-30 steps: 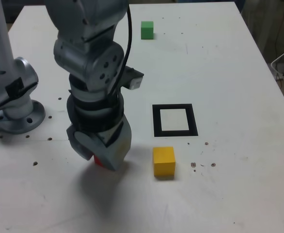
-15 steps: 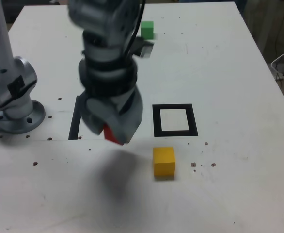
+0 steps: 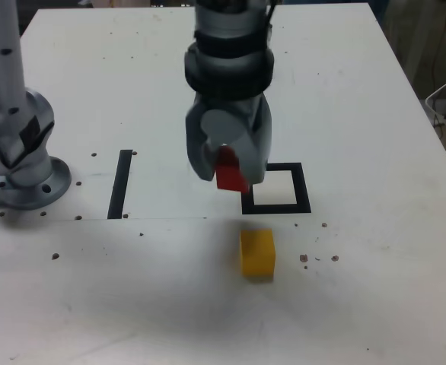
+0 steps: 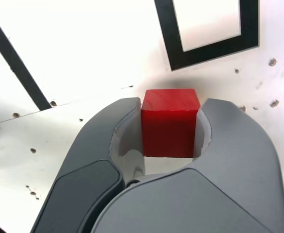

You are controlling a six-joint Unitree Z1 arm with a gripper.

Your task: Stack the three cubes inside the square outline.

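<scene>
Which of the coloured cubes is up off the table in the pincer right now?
The red cube, clamped between the fingers of the pincer; the yellow cube sits on the table.

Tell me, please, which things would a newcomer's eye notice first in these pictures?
Probably first the red cube, held between the fingers of the gripper and filling the middle of the wrist view. Next, in the exterior view, the bright yellow cube stands out on the pale table, in front of the thick black square outline, which the gripper partly covers.
</scene>
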